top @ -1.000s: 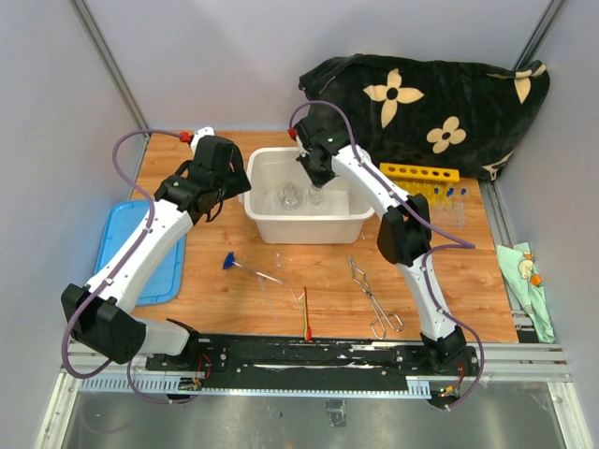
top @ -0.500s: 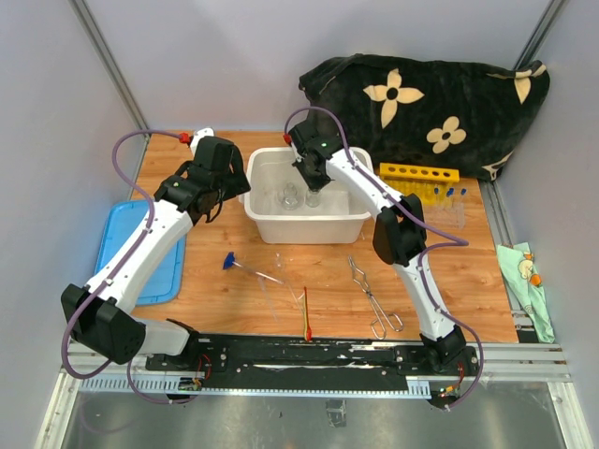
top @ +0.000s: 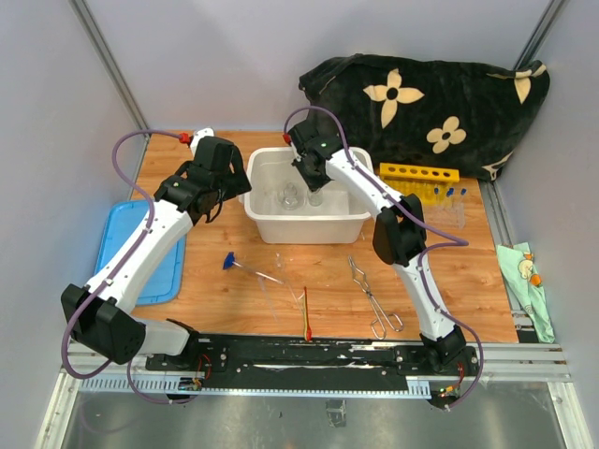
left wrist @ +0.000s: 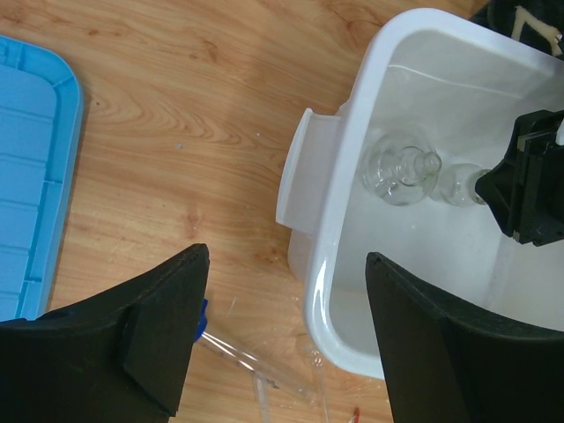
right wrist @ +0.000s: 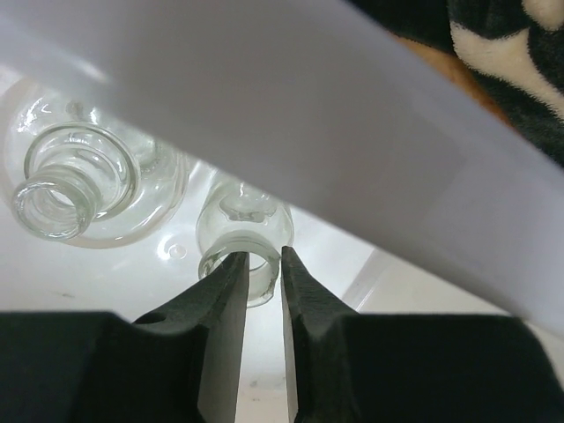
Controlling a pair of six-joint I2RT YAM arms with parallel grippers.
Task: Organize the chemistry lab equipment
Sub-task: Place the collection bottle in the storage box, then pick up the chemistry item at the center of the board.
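right gripper (right wrist: 262, 260), inside the white tub (top: 304, 230), pinches the lip of a small glass beaker (right wrist: 242, 225) beside a rounder flask (right wrist: 97, 189) (left gripper (left wrist: 286, 256) spread outside the wall); so slight a hold on smooth glass risks a slip against its neighbour.

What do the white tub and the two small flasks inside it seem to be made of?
Tub: likely plastic, white, smooth, translucent with a moulded handle lip. Round flask and smaller flask: apparently clear glass, glossy, with reflections on thick rims.
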